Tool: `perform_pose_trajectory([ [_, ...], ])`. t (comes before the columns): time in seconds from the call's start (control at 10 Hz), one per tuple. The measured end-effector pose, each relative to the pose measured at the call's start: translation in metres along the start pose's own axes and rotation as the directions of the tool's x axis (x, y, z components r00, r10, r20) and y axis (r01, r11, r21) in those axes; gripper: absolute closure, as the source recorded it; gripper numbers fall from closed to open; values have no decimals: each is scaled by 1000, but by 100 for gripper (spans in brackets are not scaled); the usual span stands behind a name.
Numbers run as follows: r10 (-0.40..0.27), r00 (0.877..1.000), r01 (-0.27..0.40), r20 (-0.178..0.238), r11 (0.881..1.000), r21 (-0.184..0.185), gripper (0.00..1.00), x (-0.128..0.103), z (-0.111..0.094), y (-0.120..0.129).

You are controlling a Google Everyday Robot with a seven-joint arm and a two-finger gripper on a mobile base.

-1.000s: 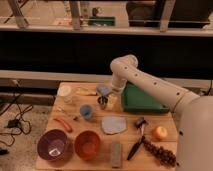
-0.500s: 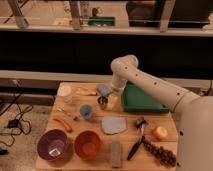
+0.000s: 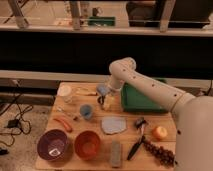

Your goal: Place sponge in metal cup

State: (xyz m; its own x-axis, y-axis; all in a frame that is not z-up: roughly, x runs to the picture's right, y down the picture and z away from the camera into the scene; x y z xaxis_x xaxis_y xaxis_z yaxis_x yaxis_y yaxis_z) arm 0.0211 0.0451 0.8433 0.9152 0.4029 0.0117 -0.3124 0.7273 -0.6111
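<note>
The gripper point(image 3: 104, 98), its jaws spread wide, hangs low between the blue cup point(image 3: 86, 111) and the green tray point(image 3: 141, 98), with the sponge point(image 3: 102, 89) just behind it and the metal cup point(image 3: 100, 102) a dark shape under it, its inside hidden.

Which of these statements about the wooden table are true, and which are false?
1. The round purple bowl stands left of the round orange bowl. True.
2. The gripper is beside the left edge of the flat green tray, behind the light-blue plastic cup. True.
3. The green tray lies left of both bowls. False: it lies behind them, to their right.
4. The round orange fruit sits inside the purple bowl. False: it lies in front of the tray, outside any bowl.
</note>
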Motion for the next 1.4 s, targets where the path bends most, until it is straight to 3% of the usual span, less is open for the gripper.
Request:
perform_pose_trajectory([
  [0.6,-50,994,37,93,990,134,20,-37,-10,-35],
  [0.8,6,994,-22,109,988,151,20,-43,-5,-50],
  [1.1,130,986,-149,107,971,188,20,-43,9,-61],
  [1.4,173,979,-191,105,959,208,20,-46,14,-62],
])
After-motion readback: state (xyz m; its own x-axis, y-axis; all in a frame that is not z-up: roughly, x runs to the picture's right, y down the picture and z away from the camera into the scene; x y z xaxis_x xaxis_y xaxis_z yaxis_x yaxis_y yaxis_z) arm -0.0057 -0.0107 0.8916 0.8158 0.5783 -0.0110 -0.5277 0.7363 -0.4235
